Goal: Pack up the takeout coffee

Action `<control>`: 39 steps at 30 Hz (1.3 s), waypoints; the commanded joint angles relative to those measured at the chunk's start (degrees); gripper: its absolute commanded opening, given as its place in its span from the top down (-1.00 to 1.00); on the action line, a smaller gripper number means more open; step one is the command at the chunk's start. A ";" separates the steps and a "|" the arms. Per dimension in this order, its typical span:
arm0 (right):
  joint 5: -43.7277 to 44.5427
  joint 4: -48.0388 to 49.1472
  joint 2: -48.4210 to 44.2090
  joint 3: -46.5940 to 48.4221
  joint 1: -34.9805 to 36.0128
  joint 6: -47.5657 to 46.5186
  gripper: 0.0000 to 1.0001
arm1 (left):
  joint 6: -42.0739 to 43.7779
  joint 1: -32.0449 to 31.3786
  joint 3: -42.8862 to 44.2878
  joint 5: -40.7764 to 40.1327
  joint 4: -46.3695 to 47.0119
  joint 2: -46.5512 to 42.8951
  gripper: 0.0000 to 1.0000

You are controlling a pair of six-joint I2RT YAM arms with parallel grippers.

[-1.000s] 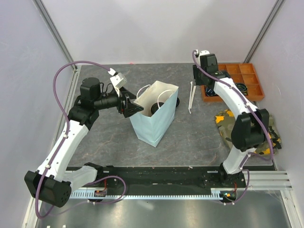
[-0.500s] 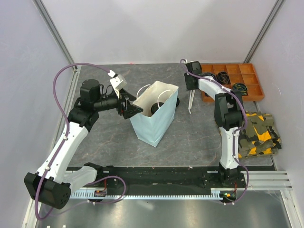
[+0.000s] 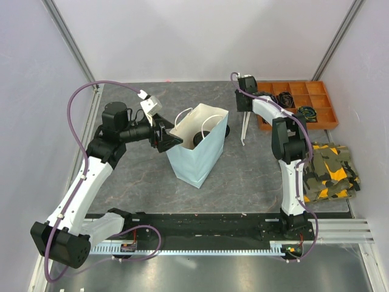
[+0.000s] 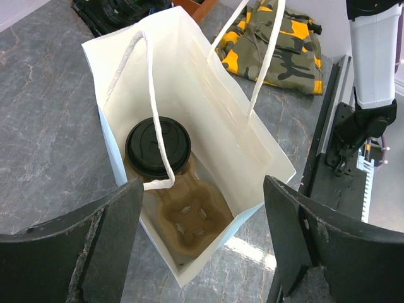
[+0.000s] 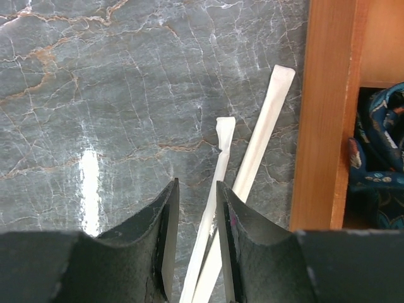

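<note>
The takeout coffee (image 4: 158, 146), a cup with a round black lid, sits in one well of a tan pulp carrier (image 4: 189, 218) at the bottom of an open light-blue paper bag (image 3: 196, 159). The lid also shows in the top view (image 3: 199, 141). My left gripper (image 4: 202, 252) is wide open and empty, just above and left of the bag's mouth, also seen from the top (image 3: 168, 139). My right gripper (image 3: 243, 104) hovers over two white wrapped straws (image 5: 218, 164). Its jaws (image 5: 196, 186) stand narrowly apart, with one straw lying between them below.
An orange compartment tray (image 3: 316, 118) holding rolled-up cloth items stands at the back right, its wooden edge (image 5: 325, 126) just right of the straws. A camouflage cloth (image 3: 328, 170) lies at the right. A dark object (image 3: 226, 131) sits behind the bag.
My right arm has swung left from over the tray's corner, and its gripper now sits above the straws. The left arm and the bag have barely moved.
</note>
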 commanded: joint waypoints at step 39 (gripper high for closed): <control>-15.19 2.20 -15.74 1.97 -2.97 13.14 1.00 | 3.70 -0.19 0.62 -1.14 -1.34 -1.07 -0.66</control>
